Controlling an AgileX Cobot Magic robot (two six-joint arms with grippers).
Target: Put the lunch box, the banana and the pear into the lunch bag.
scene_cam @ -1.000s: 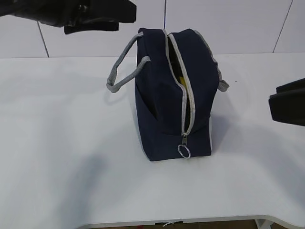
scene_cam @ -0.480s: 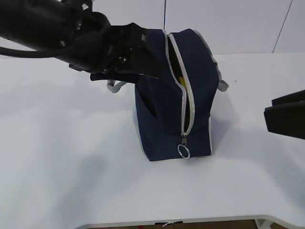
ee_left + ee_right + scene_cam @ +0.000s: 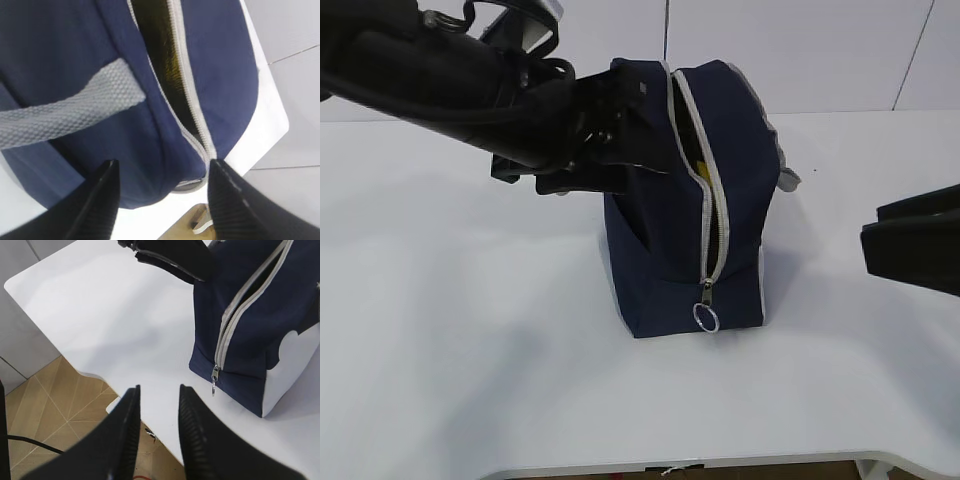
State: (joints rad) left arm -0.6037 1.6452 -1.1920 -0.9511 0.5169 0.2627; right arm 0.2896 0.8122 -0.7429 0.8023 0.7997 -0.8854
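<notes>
From the exterior view, I have the lunch bag (image 3: 695, 200) standing upright near the middle of the surface (image 3: 460, 330), zipper slit facing the camera, ring pull (image 3: 706, 316) hanging at 6 o'clock. I judge it soft fabric that will sag if pushed, so the strap or the zipper edge is the place to take hold. My left arm presses in from 9 o'clock against its upper side; the right tool (image 3: 912, 250) waits well apart at 3 o'clock, with bare surface between.

In the left wrist view, the left tool (image 3: 162, 187) is spread wide, straddling the bag's end below the grey strap (image 3: 65, 112); something yellow shows inside the slit.

In the right wrist view, the right tool (image 3: 156, 425) is parted, holding nothing, near the surface's edge.
</notes>
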